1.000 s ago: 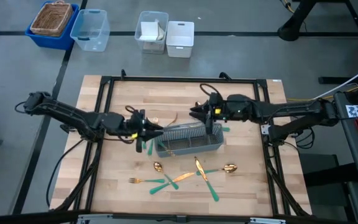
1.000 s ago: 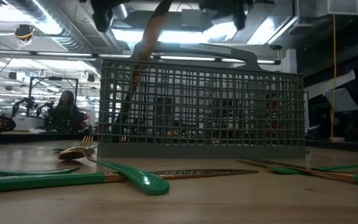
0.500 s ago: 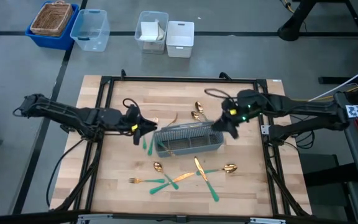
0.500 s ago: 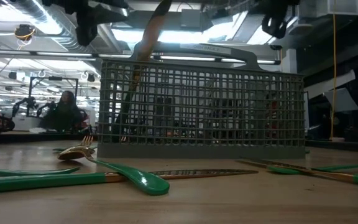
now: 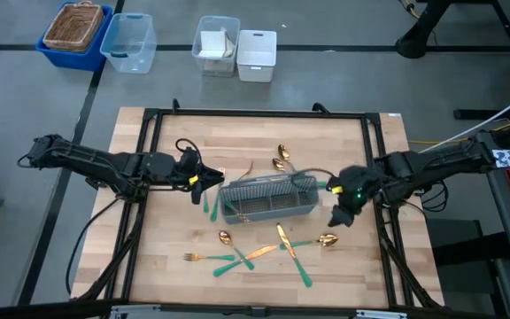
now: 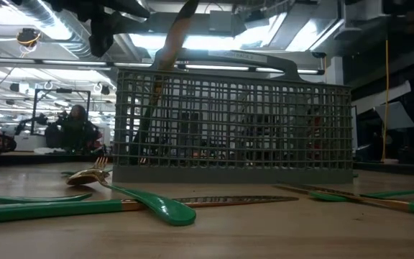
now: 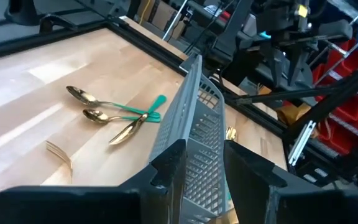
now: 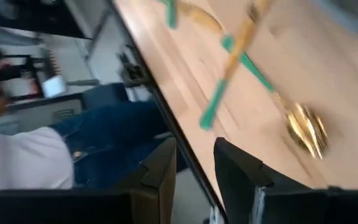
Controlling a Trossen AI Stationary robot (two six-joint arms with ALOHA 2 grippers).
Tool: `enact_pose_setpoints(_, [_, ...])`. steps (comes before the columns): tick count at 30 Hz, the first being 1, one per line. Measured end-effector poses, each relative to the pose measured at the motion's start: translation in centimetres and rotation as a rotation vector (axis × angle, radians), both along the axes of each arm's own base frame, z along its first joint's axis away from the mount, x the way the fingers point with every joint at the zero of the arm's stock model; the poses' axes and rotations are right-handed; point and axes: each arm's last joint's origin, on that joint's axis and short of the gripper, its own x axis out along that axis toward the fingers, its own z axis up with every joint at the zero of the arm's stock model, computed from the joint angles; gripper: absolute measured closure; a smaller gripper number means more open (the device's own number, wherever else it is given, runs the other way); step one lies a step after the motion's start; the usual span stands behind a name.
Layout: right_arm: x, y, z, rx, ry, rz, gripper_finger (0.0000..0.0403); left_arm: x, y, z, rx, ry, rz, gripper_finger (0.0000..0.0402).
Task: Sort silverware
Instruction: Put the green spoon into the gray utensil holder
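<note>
The grey mesh caddy (image 5: 268,197) stands mid-table; one utensil (image 6: 169,44) leans in its left compartment, its end above the rim. Gold silverware with teal handles lies flat on the table: two spoons (image 5: 281,158) behind the caddy, a spoon (image 5: 225,237), fork (image 5: 190,257), two knives and another spoon (image 5: 328,239) in front. My left gripper (image 5: 204,182) is open and empty at the caddy's left end (image 7: 191,124). My right gripper (image 5: 343,214) is open and empty to the right of the caddy, above the front right spoon (image 8: 304,127).
A dark frame (image 5: 149,133) runs round the table. Teal handles (image 5: 209,206) lie by the caddy's left end. Bins and boxes (image 5: 127,40) stand on the floor beyond the far edge. A person in jeans (image 8: 114,140) is beyond the table's edge in the right wrist view.
My right gripper has left the caddy's far side and swung toward the table's right and near edges, down toward the front right spoon. My left gripper has drawn back a little toward the table's left edge. The caddy and the silverware have stayed put.
</note>
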Motion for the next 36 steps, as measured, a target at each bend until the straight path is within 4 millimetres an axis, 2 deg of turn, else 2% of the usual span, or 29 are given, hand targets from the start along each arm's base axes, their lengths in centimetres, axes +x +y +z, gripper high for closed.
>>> enact_pose_setpoints(13, [-3.0,2.0,-1.5,-0.213,0.258,-0.125,0.0292,0.0,0.0,0.1,-0.018,-0.009,0.005,0.0302])
enact_pose_setpoints(22, [-4.0,3.3,-1.8,-0.272,0.262,-0.161,0.0292,0.0,0.0,0.1,-0.031,-0.011,0.008,0.0302])
enact_pose_setpoints(28, [-4.2,4.4,-4.9,-0.236,0.296,-0.175,0.0292,0.0,0.0,0.0,-0.031,-0.009,0.009,0.0302])
enact_pose_setpoints(36, [-3.8,5.8,-8.9,-0.172,0.169,-0.194,0.0292,0.0,0.0,0.0,-0.03,-0.007,0.008,0.0302])
